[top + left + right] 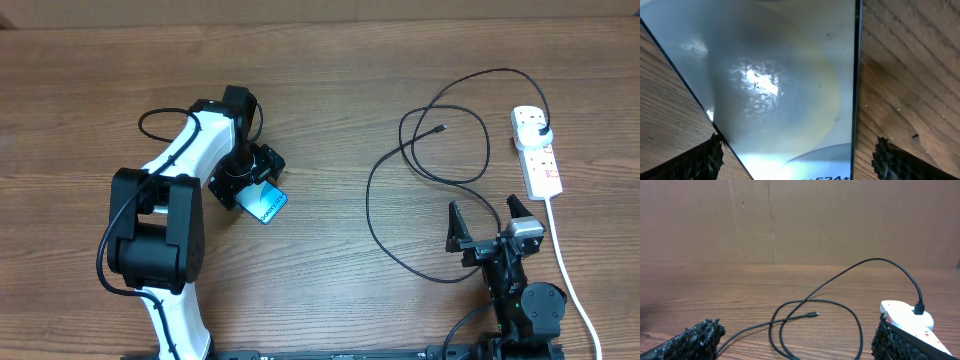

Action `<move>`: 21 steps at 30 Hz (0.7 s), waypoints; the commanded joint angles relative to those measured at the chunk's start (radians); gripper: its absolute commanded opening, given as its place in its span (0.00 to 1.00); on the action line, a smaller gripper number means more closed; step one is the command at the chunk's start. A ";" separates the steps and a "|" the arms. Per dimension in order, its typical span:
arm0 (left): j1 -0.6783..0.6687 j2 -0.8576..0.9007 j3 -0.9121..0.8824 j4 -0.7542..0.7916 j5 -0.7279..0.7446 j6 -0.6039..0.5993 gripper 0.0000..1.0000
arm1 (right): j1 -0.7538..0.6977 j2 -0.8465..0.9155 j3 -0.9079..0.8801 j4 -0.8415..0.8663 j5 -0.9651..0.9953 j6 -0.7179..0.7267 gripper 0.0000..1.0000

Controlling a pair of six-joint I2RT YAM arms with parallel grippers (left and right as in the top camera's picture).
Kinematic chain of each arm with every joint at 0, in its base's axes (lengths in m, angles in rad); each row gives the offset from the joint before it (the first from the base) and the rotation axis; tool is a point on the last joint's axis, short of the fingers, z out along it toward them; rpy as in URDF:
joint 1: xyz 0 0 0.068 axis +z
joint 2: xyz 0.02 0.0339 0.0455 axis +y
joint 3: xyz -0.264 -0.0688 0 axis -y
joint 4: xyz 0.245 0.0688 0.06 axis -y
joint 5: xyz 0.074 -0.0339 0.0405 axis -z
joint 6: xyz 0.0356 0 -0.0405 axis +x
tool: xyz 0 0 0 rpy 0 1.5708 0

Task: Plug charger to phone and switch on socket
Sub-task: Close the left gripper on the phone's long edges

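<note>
Phone point(268, 206): lies flat on the worktop point(320, 300), left of its middle, mostly under the left gripper point(250, 190). It is probably stiff, thin and glossy, so slippery and fragile. Best taken by its two long dark edges.
Left gripper: jaws fully wide, one on each side of the phone. Nothing is clamped.
Charger point(368, 200): loose loops on the right half. The tip point(441, 128) is free and the plug point(541, 132) sits in the socket point(544, 170). Light and limp, so take hold just behind the tip.
Right gripper point(488, 222): fully wide and empty, near the front edge, beside the loops.
Socket: near the right edge. Whether it is on is too small to tell.
</note>
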 commanded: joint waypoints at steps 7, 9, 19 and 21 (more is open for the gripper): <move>0.005 0.013 0.014 -0.031 -0.051 -0.046 1.00 | 0.004 -0.011 -0.010 0.005 0.010 -0.002 1.00; 0.006 0.013 0.008 -0.032 -0.064 -0.046 1.00 | 0.004 -0.011 -0.010 0.005 0.010 -0.002 1.00; 0.003 0.014 -0.057 0.063 -0.072 -0.046 1.00 | 0.004 -0.011 -0.010 0.005 0.010 -0.002 1.00; 0.003 0.014 -0.073 0.079 -0.072 -0.046 1.00 | 0.004 -0.011 -0.010 0.006 0.010 -0.002 1.00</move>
